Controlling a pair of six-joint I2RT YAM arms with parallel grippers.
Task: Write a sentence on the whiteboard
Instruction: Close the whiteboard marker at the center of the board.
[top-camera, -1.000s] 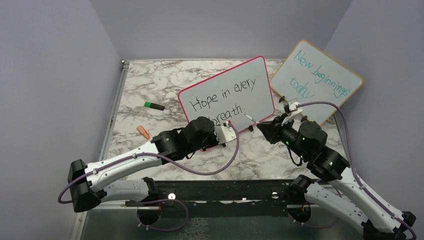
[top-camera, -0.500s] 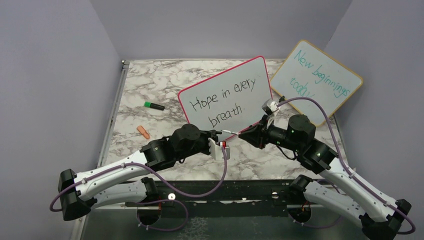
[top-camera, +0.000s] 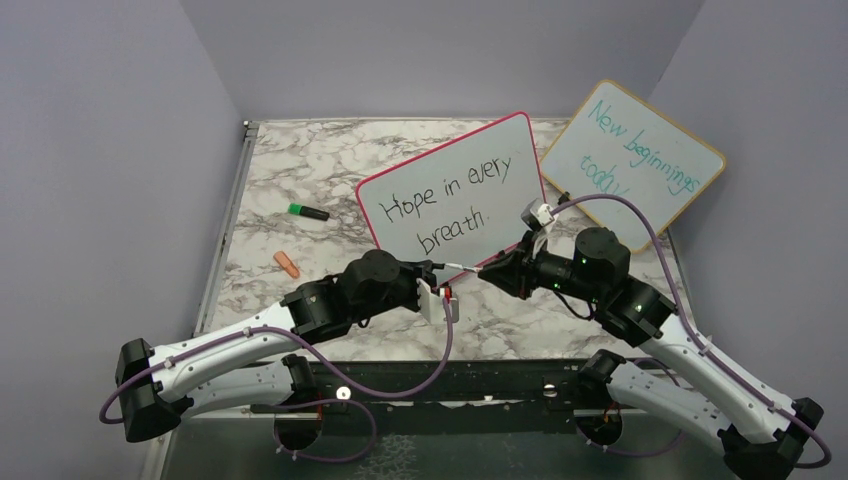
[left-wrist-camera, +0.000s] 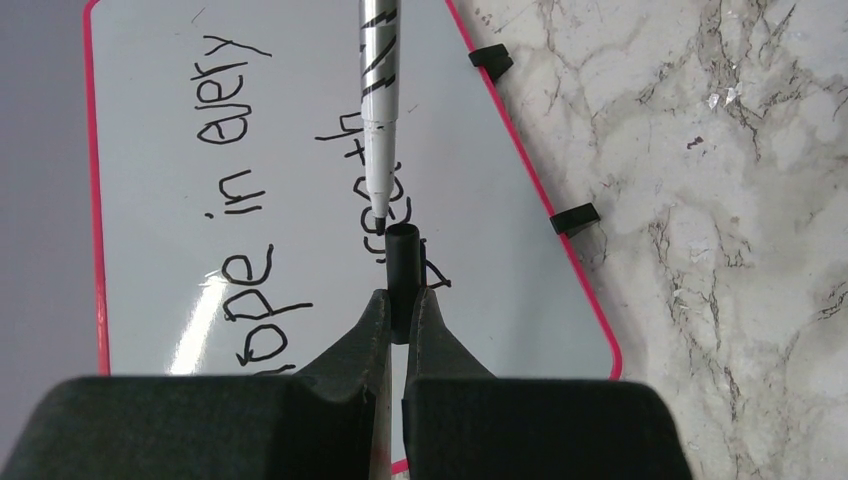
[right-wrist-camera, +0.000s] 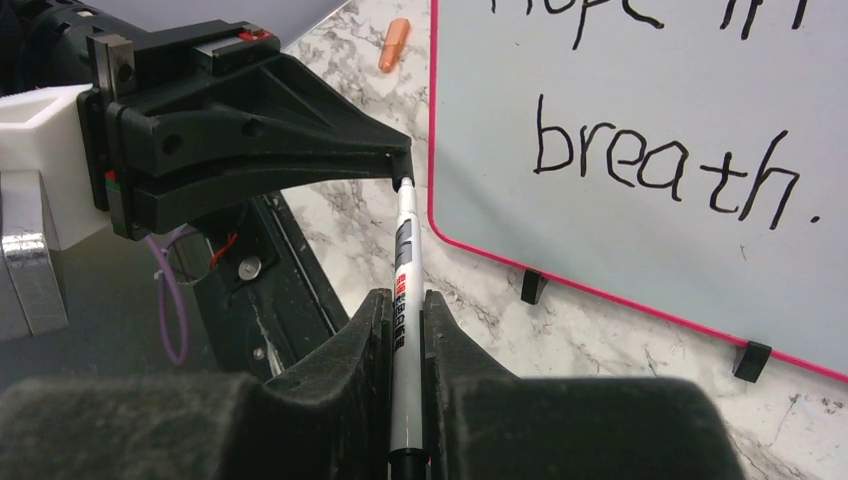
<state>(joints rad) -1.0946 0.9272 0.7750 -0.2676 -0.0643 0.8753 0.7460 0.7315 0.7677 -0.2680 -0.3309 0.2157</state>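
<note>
The whiteboard (top-camera: 455, 190) with a pink-red frame stands tilted at the table's middle. It bears the sentence (top-camera: 450, 198) "Hope in every breath." in black. My left gripper (top-camera: 441, 268) is shut on a black marker cap (left-wrist-camera: 402, 262) in front of the board's lower edge. My right gripper (top-camera: 497, 272) is shut on a white marker (right-wrist-camera: 405, 255) and points it left. The marker's tip (left-wrist-camera: 381, 222) is at the cap's mouth. The board also shows in the left wrist view (left-wrist-camera: 500, 270) and the right wrist view (right-wrist-camera: 640, 250).
A wooden-framed board (top-camera: 635, 160) with teal writing leans at the back right. A green marker (top-camera: 308, 212) and a small orange piece (top-camera: 287, 264) lie on the marble table to the left. A black rail (top-camera: 440, 385) runs along the near edge. Purple walls close in on both sides.
The right gripper has moved a little toward the near edge. The right gripper turned the marker leftward to meet the cap in the left gripper. Little movement in the last half second.
</note>
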